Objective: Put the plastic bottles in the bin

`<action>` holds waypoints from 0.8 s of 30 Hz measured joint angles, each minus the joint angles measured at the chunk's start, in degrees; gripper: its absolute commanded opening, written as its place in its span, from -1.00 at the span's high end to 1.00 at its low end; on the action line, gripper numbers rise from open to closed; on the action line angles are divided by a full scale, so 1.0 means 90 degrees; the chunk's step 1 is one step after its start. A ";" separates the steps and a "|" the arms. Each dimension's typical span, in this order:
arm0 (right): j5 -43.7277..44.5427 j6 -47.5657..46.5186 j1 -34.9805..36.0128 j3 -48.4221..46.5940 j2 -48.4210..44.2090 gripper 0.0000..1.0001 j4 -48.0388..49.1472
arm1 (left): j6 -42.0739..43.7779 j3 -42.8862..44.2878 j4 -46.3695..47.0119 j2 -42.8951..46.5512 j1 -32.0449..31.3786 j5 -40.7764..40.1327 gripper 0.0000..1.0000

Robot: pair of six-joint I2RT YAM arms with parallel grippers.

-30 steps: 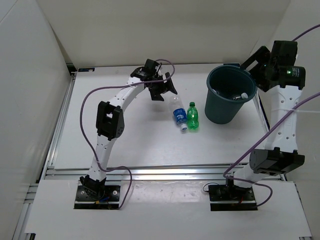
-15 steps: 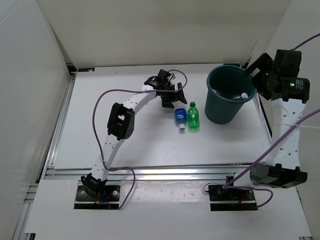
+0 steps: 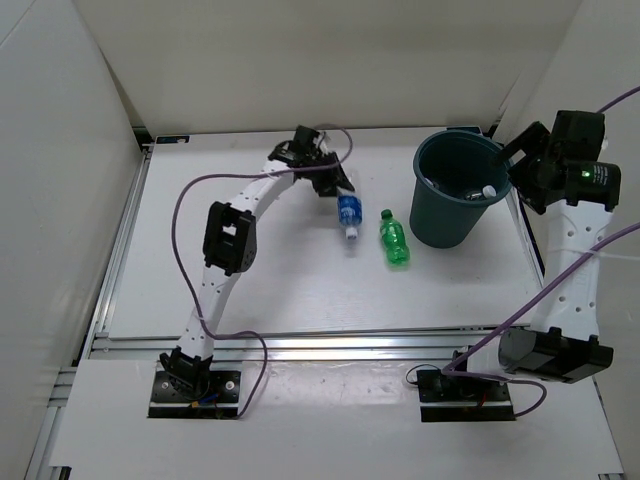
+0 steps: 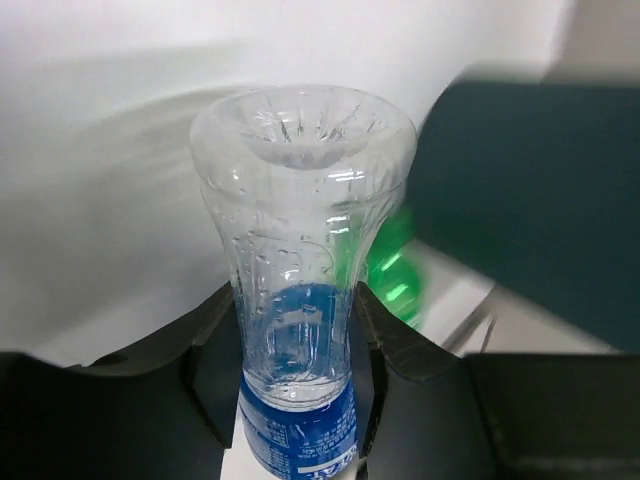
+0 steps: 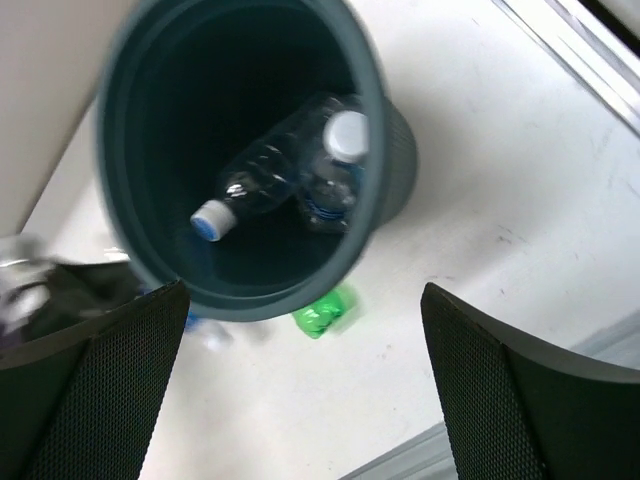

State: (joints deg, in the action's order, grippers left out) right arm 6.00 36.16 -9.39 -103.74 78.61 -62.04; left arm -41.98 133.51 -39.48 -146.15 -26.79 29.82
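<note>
My left gripper (image 3: 338, 188) (image 4: 295, 375) is shut on a clear plastic bottle (image 3: 348, 212) (image 4: 300, 260) with a blue label, a finger on each side of its body. A green bottle (image 3: 393, 238) (image 4: 395, 270) (image 5: 322, 312) lies on the table just right of it. The dark teal bin (image 3: 455, 215) (image 4: 530, 200) (image 5: 240, 300) stands at the far right. Inside it lie two clear bottles (image 5: 260, 185) (image 5: 335, 175). My right gripper (image 3: 520, 165) (image 5: 305, 390) hangs open above the bin's right rim, holding nothing.
White walls close in the table at the back and on both sides. An aluminium rail (image 3: 300, 345) runs along the near edge. Purple cables (image 3: 185, 200) loop off both arms.
My left gripper has shut on the clear bottle and drawn it back to the left. The green bottle has shifted a little to the right and now lies apart from it. The right arm has barely moved.
</note>
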 measured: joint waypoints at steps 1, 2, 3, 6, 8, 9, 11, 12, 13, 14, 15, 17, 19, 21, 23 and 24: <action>0.0002 0.0046 -0.0080 0.0121 -0.0027 -1.00 -0.0019 | -0.0102 0.0238 0.0138 0.0027 0.0100 -0.0102 0.16; 0.0000 0.0117 -0.0131 0.0228 -0.0034 -1.00 -0.0090 | -0.0260 0.0478 0.0350 0.0085 0.0206 -0.0253 0.16; 0.0000 0.0155 -0.0228 0.0296 -0.0034 -1.00 -0.0148 | -0.0379 0.0622 0.0602 0.0185 0.0304 -0.0350 0.14; -0.0007 0.0328 -0.0367 0.0432 -0.0029 -1.00 -0.0335 | -0.0816 0.1022 0.1700 0.0627 0.0510 -0.0556 0.00; -0.0024 0.0406 -0.0401 0.0432 -0.0029 -1.00 -0.0418 | -0.1003 0.1409 0.2523 0.0806 0.0520 -0.0559 0.00; -0.0039 0.0425 -0.0410 0.0432 -0.0029 -1.00 -0.0454 | -0.1056 0.1562 0.2871 0.0872 0.0491 -0.0573 0.00; -0.0058 0.0447 -0.0413 0.0432 -0.0029 -1.00 -0.0522 | -0.1052 0.1671 0.3616 0.1035 0.0364 -0.0699 0.08; -0.0070 0.0444 -0.0413 0.0432 -0.0029 -1.00 -0.0568 | -0.1001 0.1654 0.3920 0.1122 0.0262 -0.0845 0.12; -0.0075 0.0444 -0.0413 0.0432 -0.0032 -1.00 -0.0619 | -0.0908 0.1642 0.4175 0.1185 0.0138 -0.1030 0.15; -0.0080 0.0444 -0.0415 0.0432 -0.0036 -1.00 -0.0651 | -0.0777 0.1651 0.4396 0.1212 0.0012 -0.1190 0.15; -0.0090 0.0442 -0.0415 0.0432 -0.0049 -1.00 -0.0697 | -0.0629 0.1661 0.4597 0.1219 -0.0126 -0.1345 0.12; -0.0129 0.0432 -0.0415 0.0430 -0.0104 -1.00 -0.0811 | -0.0294 0.1661 0.4889 0.1219 -0.0401 -0.1678 0.09; -0.0194 0.0396 -0.0415 0.0406 -0.0199 -1.00 -0.0937 | 0.0024 0.1659 0.5093 0.1197 -0.0656 -0.1974 0.09; -0.0240 0.0335 -0.0415 0.0335 -0.0335 -1.00 -0.1027 | 0.0243 0.1659 0.5321 0.1166 -0.0860 -0.2208 0.09; -0.0265 0.0245 -0.0415 0.0260 -0.0508 -1.00 -0.1110 | 0.0398 0.1659 0.5513 0.1132 -0.1059 -0.2419 0.00; -0.0262 0.0199 -0.0415 0.0233 -0.0619 -1.00 -0.1151 | 0.0435 0.1661 0.5615 0.1098 -0.1158 -0.2487 -0.18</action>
State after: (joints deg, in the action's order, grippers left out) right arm 3.64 37.95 -13.13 -101.65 73.03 -72.40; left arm -38.06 148.46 11.05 -136.27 -37.21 7.44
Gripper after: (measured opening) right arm 0.998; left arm 0.502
